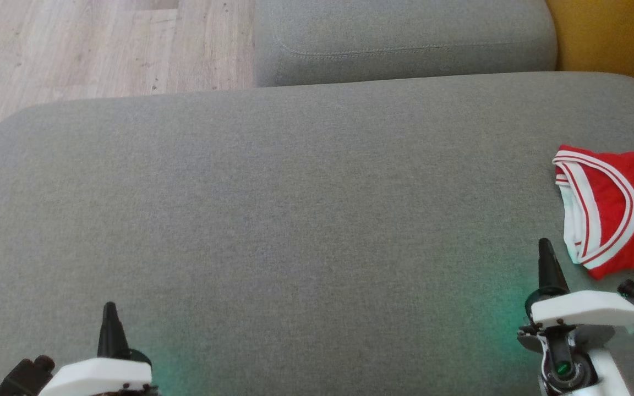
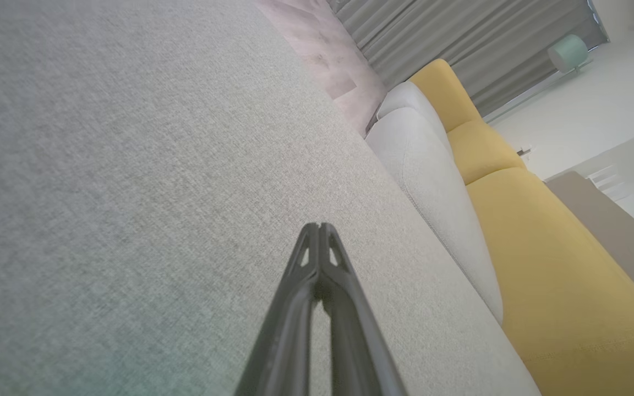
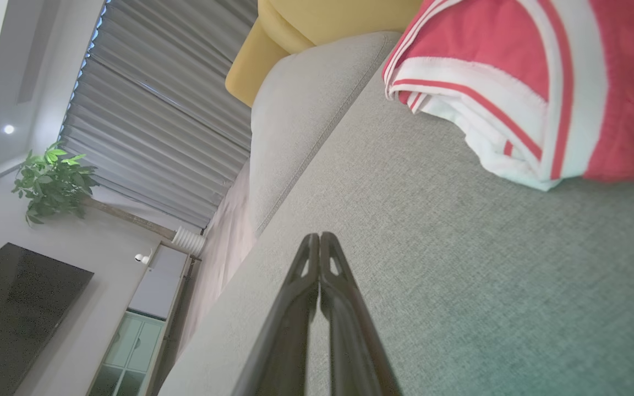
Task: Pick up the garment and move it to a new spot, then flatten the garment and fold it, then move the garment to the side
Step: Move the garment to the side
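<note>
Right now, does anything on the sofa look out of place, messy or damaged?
Nothing stands out. The red garment lies in a loose fold at the far right of the grey cushion, its white trim a little uneven. The left gripper and right gripper are shut and hold nothing.

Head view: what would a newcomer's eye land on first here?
The red garment with white trim, lying at the far right edge of the broad grey cushion. Next come the two dark hands low in the picture, left hand and right hand, both shut and holding nothing, the right one just short of the garment.
</note>
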Controlling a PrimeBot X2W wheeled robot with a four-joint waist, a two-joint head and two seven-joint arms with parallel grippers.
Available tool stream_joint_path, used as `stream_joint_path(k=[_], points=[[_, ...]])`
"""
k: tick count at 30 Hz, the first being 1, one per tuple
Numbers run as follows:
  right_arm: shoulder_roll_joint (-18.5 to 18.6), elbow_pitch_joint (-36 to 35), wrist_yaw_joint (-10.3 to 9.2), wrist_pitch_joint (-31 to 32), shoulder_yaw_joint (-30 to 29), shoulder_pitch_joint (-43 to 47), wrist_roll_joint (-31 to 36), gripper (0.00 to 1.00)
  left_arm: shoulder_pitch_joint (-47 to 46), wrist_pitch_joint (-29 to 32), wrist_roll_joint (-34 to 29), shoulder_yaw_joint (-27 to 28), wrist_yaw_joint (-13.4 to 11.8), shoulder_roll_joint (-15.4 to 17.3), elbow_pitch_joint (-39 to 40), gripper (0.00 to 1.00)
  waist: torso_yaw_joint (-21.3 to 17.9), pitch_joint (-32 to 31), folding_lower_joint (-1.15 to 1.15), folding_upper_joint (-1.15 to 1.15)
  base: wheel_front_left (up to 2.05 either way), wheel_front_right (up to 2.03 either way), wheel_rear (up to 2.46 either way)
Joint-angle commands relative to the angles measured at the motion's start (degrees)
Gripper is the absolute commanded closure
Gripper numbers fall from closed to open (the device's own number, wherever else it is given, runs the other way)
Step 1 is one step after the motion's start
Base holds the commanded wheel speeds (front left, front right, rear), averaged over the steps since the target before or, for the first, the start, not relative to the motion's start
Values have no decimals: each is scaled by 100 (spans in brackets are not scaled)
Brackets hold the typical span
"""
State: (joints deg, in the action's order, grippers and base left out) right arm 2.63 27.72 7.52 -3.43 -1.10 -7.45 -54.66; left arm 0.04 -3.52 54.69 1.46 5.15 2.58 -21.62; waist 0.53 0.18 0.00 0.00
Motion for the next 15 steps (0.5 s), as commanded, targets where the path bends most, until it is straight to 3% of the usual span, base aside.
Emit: stream_joint_path(k=[1, 15], points=[[22, -277, -2, 70, 5, -92, -216, 100, -292, 62, 202, 135, 59, 18, 236, 100, -2, 0, 0, 0, 0, 0, 0], [22, -552, -2, 302, -133, -37, -1105, 100, -376, 298, 1094, 228, 103, 21, 366, 100, -15, 0, 0, 0, 0, 0, 0]])
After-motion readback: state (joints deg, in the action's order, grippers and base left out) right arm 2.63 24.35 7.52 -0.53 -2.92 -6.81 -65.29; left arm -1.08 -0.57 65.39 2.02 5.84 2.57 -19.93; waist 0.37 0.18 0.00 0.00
